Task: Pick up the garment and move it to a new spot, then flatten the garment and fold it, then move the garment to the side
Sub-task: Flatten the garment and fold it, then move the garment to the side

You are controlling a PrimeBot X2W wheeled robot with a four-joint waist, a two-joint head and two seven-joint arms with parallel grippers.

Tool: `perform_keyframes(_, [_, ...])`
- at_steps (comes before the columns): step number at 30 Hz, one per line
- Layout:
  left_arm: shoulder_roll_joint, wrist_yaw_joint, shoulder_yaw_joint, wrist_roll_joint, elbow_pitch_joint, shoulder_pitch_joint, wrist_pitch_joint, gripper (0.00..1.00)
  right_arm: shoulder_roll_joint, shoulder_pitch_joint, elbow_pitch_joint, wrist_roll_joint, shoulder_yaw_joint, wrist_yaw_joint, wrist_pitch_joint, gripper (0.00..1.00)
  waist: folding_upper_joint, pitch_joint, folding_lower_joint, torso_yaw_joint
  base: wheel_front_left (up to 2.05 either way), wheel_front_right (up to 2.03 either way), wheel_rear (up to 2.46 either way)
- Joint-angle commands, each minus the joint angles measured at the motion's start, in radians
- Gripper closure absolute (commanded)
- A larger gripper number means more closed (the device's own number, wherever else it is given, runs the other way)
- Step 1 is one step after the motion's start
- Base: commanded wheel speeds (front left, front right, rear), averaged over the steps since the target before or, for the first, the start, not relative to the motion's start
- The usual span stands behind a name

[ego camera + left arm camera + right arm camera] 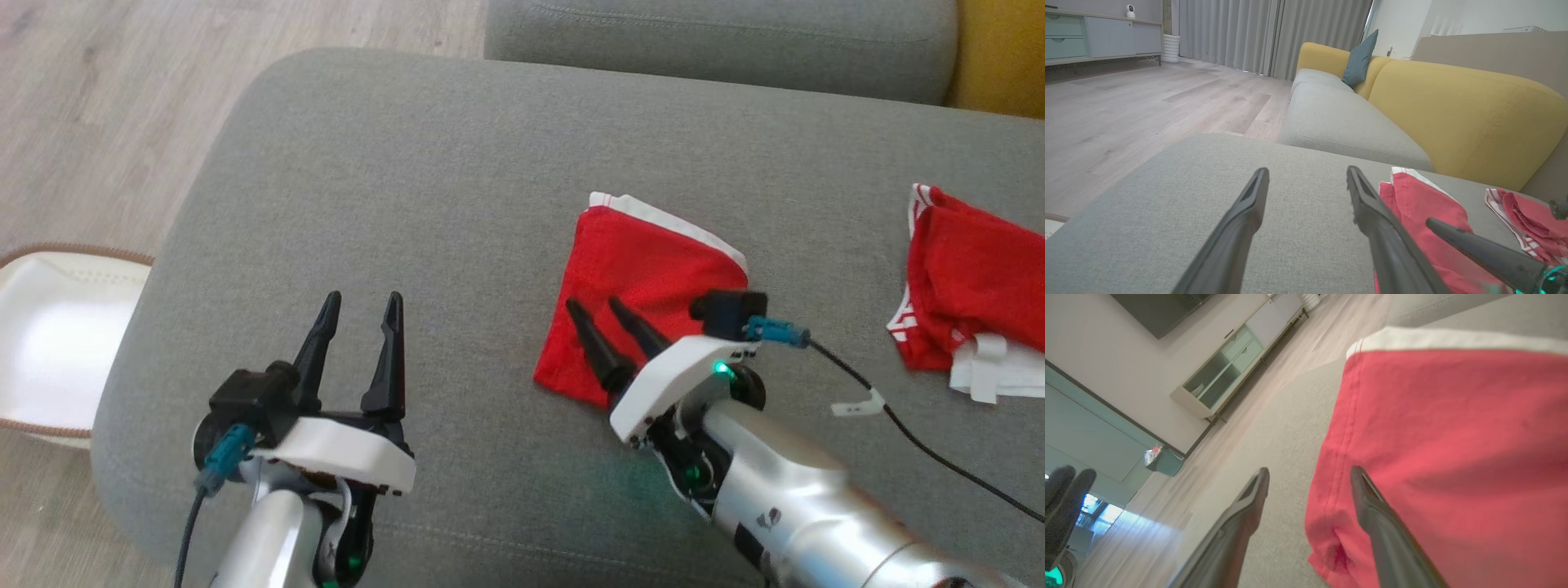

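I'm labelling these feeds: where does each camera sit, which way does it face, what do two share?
Head view: on the head, looking down at the grey fabric sofa seat; both open jaws show.
Left wrist view: wrist-mounted, along the left jaws, towards the yellow fabric backrest.
Right wrist view: wrist-mounted, tilted, along the right jaws, over the folded red cloth garment.
Shared: that garment.
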Motion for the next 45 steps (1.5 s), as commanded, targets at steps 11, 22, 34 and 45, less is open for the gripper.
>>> perform_keyframes(11, [0.009, 0.009, 0.056, 0.010, -0.066, -0.016, -0.012, 0.00, -0.011, -0.034, -0.039, -0.254, -0.330, -0.001, -0.022, 0.00, 0.0000, -0.035, 0.0000, -0.065, 0.00, 0.00, 0.00])
perform_keyframes(22, [0.009, 0.011, 0.064, 0.000, -0.122, -0.010, -0.012, 0.00, -0.012, 0.257, -0.398, -0.775, -0.812, -0.001, -0.022, 0.00, 0.0000, -0.040, 0.0000, -0.134, 0.00, 0.00, 0.00])
perform_keyframes(34, [0.009, 0.011, 0.060, -0.031, -0.136, 0.018, -0.012, 0.00, 0.012, 0.549, -0.720, -0.918, -0.939, -0.001, -0.022, 0.00, 0.0000, -0.032, 0.0000, -0.169, 0.00, 0.00, 0.00])
perform_keyframes(45, [0.009, 0.006, 0.069, -0.017, -0.137, 0.018, -0.012, 0.00, 0.012, 0.569, -0.742, -0.910, -0.924, -0.001, -0.022, 0.00, 0.0000, -0.021, 0.0000, -0.159, 0.00, 0.00, 0.00])
